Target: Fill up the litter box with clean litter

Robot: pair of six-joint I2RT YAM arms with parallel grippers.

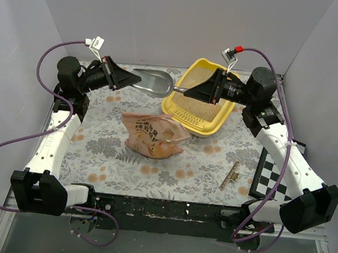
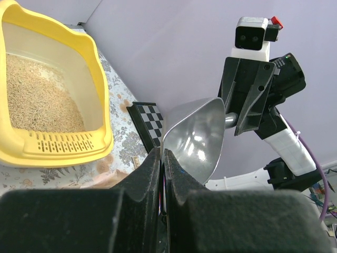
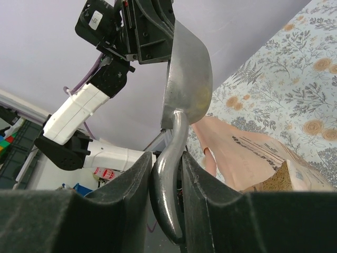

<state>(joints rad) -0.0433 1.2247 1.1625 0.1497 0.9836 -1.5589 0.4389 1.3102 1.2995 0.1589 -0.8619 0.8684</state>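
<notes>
Right wrist view shows the right fingers [image 3: 131, 184] clasping the scoop [image 3: 187, 74] by its handle; the view from above shows this too. Beyond, the left fingers [image 2: 150, 174] pinch its rim shut: a handover, I judge, so the left must release next. Farther back, the litter box [image 2: 100, 89] sits on the worktop [image 1: 201, 166], litter [image 2: 37, 95] in it

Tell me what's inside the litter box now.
Pale beige litter covers the litter box floor, nothing else visible. From above, the right claw hides part of the interior.
</notes>
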